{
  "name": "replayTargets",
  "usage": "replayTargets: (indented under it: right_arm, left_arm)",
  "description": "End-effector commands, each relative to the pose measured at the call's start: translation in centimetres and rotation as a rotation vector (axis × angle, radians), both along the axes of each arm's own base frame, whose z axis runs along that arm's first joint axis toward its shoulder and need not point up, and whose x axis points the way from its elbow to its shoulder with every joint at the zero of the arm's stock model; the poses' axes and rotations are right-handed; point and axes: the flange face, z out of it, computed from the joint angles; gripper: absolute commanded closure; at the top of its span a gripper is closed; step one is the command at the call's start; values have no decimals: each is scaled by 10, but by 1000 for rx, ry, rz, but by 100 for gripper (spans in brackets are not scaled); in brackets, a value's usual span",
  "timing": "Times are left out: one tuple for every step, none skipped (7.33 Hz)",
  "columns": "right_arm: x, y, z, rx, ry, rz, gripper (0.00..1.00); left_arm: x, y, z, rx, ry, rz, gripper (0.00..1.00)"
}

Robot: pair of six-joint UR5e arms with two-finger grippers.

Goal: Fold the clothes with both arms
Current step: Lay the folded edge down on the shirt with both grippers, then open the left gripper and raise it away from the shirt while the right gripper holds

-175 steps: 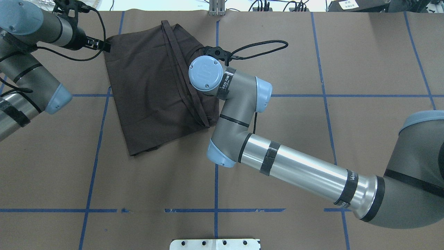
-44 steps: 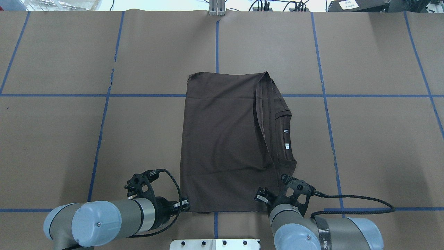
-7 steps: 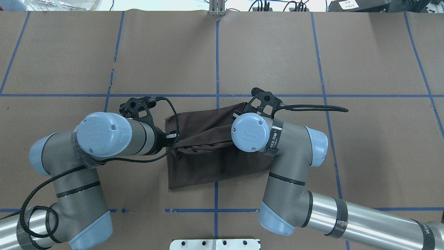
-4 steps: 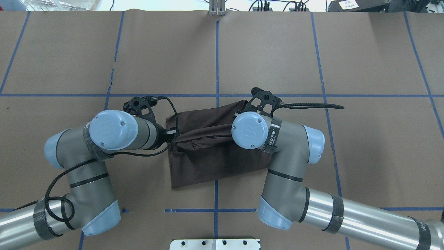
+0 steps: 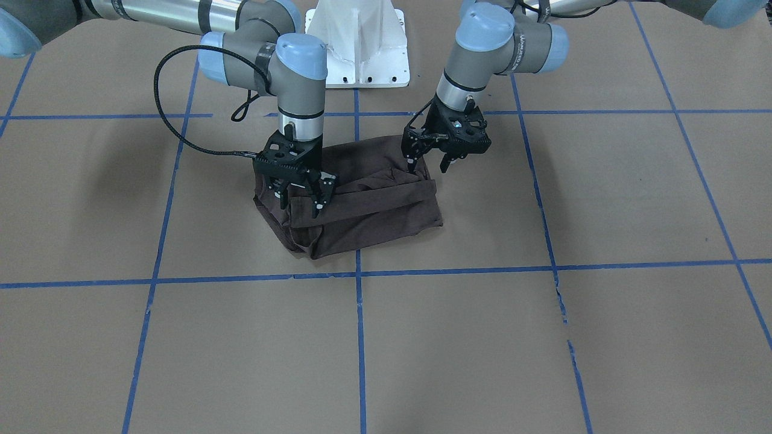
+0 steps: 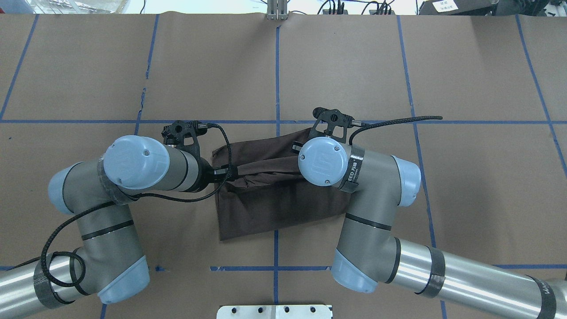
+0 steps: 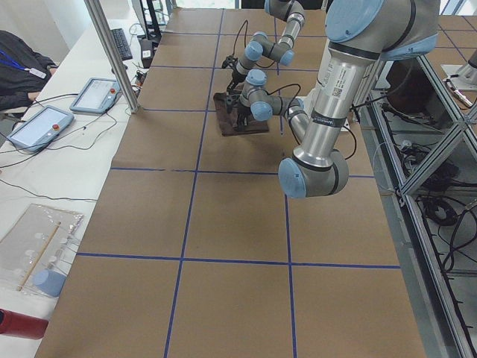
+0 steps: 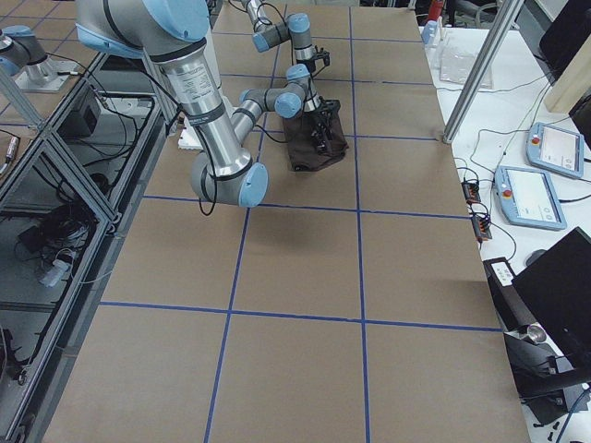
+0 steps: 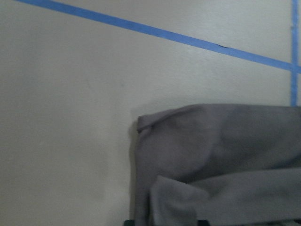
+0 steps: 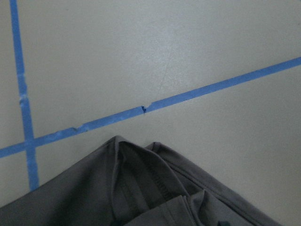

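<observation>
The dark brown T-shirt (image 5: pixel 374 211), flat and full-length six seconds ago, now lies doubled over in a rumpled bundle at the middle of the paper-covered table (image 5: pixel 543 337), a hem band draped across it. The left gripper (image 5: pixel 428 169) and right gripper (image 5: pixel 299 204) hover at its ends, fingers apparently spread, pinching nothing

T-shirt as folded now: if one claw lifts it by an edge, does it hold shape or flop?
Likely floppy: the T-shirt lies in soft, wrinkled layers with a loose band across the top, so one-edge lifting would probably sag and unfold it. Probably light: thin fabric lying rumpled on the table. Pushed, it would likely bunch rather than slide whole.
</observation>
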Motion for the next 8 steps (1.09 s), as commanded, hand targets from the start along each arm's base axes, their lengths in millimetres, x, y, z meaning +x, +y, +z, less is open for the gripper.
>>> replayTargets:
  right_arm:
    - [44,9,-16,74,-29,-143,0]
    - [57,8,-15,105,-18,-166,0]
    - [59,8,-14,104,-19,-166,0]
    - [59,8,-14,104,-19,-166,0]
    - [60,7,-13,104,-17,-163,0]
    - [60,7,-11,104,-13,-163,0]
    - [61,7,-12,104,-15,-162,0]
    - [61,6,-10,103,-12,-162,0]
  left_arm:
    - [12,20,-4,-4,10,46,0]
    - [40,50,2,-45,-5,87,0]
    - [51,49,9,-62,-22,82,0]
    - [58,46,10,-48,-34,60,0]
    - [70,41,5,-47,-40,54,0]
    - [76,38,6,-49,-49,51,0]
    - [75,35,7,-48,-52,44,0]
    - [75,31,8,-36,-59,20,0]
